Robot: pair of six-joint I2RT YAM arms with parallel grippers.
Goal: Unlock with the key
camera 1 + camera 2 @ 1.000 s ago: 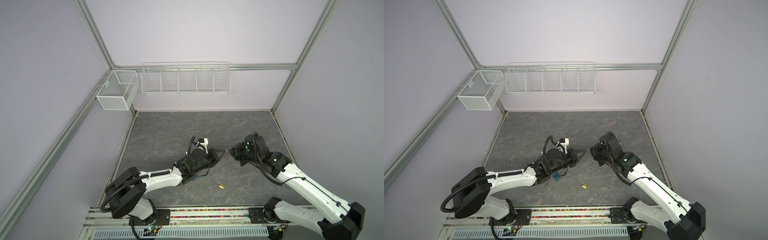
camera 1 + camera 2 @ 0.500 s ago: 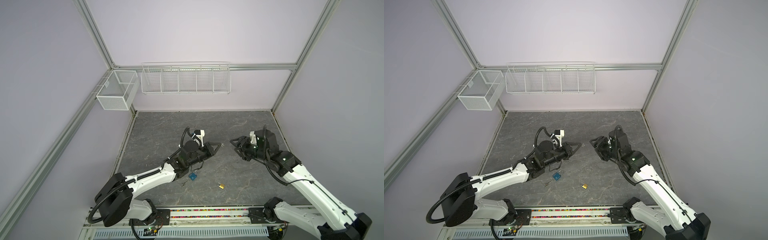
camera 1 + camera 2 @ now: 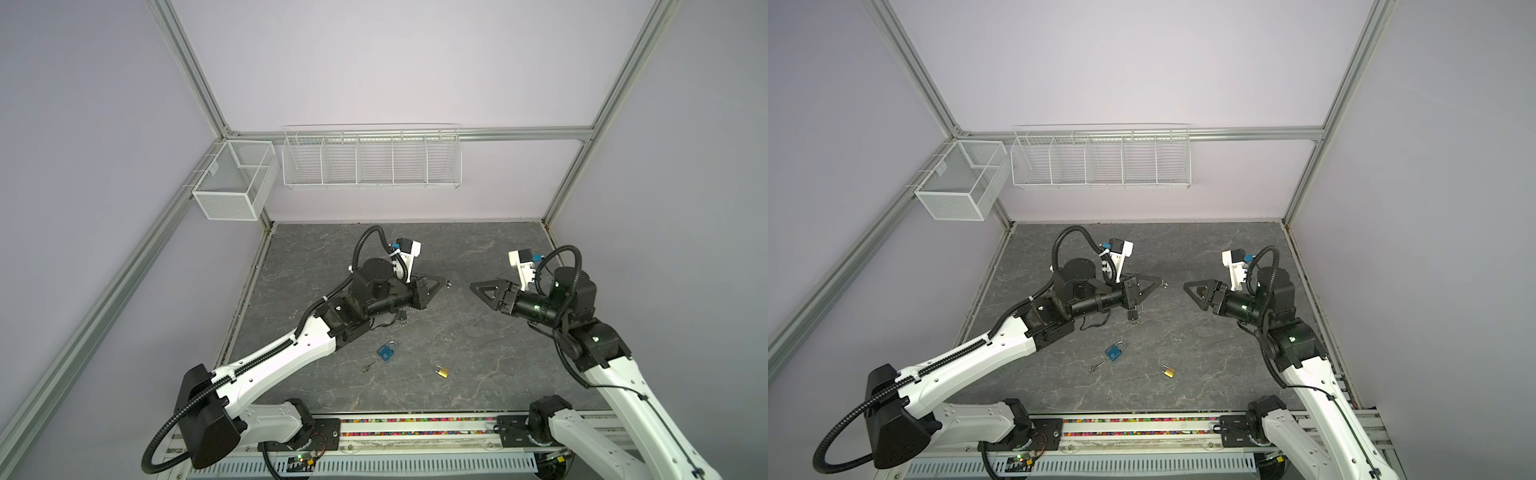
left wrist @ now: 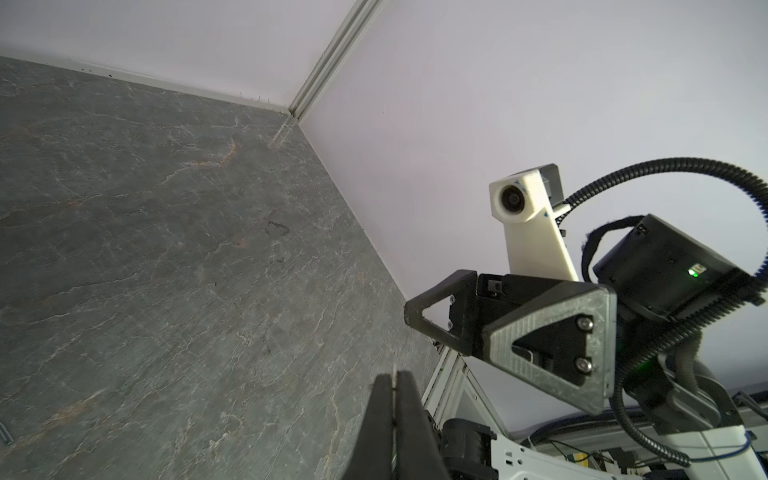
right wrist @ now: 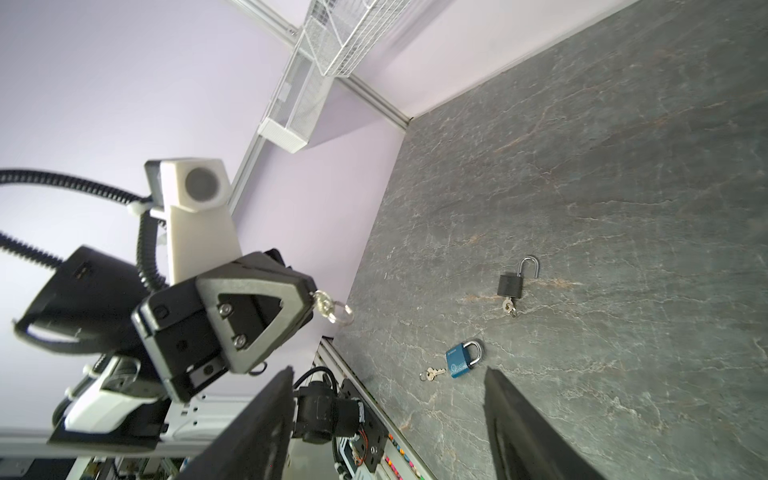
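a small silver key on a split ring (image 5: 322,306) is pinched at the very tip of the left pincer (image 5: 309,300), whose jaws are pressed tight on it. the key is held in the air above the grey stone-look tabletop (image 3: 478,249), and its ring hangs free past the fingertips. in the left wrist view the two black fingers (image 4: 409,415) lie flush against each other.

facing it across a clear gap, the right pincer (image 3: 474,286) has its jaws spread wide with nothing between them. the two pincers point at each other over the middle of the tabletop.

below the left pincer a black padlock (image 5: 510,284) lies flat on the tabletop. one leg of its shackle stands clear of the body, and a second ringed key (image 5: 509,308) sits in its base.

nearer the front rail lies a blue padlock with a silver shackle (image 3: 386,351), with a loose silver key (image 3: 369,366) just beside it. a small brass padlock (image 3: 442,371) lies apart from these, on the right arm's side.

two white wire baskets (image 3: 372,166) hang on the walls at the back.
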